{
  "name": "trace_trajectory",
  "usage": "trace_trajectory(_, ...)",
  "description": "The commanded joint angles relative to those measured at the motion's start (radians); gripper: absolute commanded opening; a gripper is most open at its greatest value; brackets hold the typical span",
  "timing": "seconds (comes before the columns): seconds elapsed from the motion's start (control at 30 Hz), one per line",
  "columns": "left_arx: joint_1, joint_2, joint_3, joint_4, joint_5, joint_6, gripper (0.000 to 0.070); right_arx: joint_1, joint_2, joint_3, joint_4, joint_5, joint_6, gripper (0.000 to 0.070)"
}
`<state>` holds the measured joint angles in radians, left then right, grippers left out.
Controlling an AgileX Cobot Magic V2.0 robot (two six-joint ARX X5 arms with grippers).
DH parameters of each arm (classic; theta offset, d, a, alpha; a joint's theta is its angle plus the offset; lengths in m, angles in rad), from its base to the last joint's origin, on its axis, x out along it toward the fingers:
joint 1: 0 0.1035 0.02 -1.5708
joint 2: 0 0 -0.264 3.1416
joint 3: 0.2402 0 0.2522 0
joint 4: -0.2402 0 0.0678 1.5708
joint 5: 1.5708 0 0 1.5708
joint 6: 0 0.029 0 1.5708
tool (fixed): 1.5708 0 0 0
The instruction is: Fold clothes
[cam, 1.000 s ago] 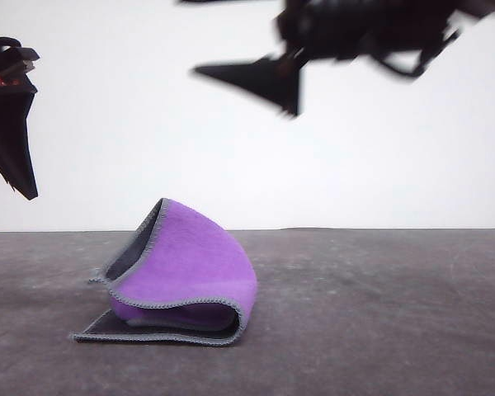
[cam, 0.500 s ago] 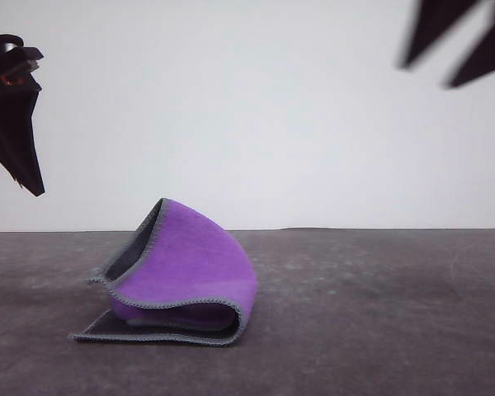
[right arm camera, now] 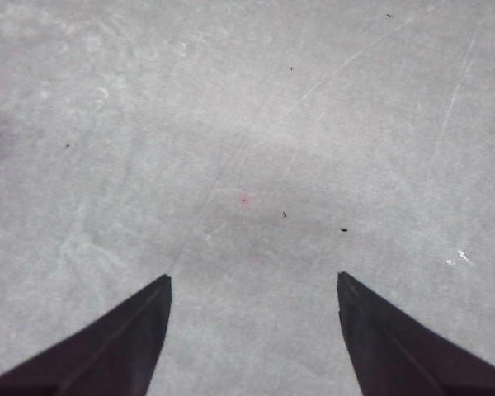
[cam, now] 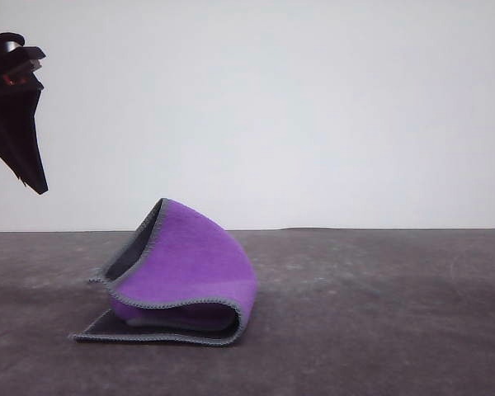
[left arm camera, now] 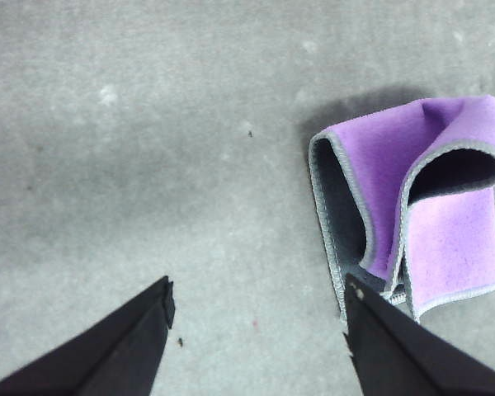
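Scuffed grey table (cam: pixel 379 313), white wall (cam: pixel 313 107) behind

One cloth (cam: pixel 181 268) lies on one grey desk (cam: pixel 379 313), folded over itself, purple face outward and dark grey face inside. Two end effectors are in view: the left end effector (left arm camera: pixel 256 309) and the right end effector (right arm camera: pixel 254 285), each with two dark fingers spread apart.
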<state>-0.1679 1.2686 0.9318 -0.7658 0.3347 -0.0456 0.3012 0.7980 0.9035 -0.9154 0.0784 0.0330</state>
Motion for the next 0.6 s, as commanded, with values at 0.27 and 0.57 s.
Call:
trace_trajectory(0.27,-0.002,0.008,0.009,0.001,-0.002,0.007,0.0004,0.003,0.012,0.012,0.006,-0.002,-0.010,0.0000)
trace_trajectory(0.57,-0.002,0.008,0.010,0.003,-0.002,0.003,0.0004,0.003,0.011,0.012,0.026,0.001,0.027,0.0000)
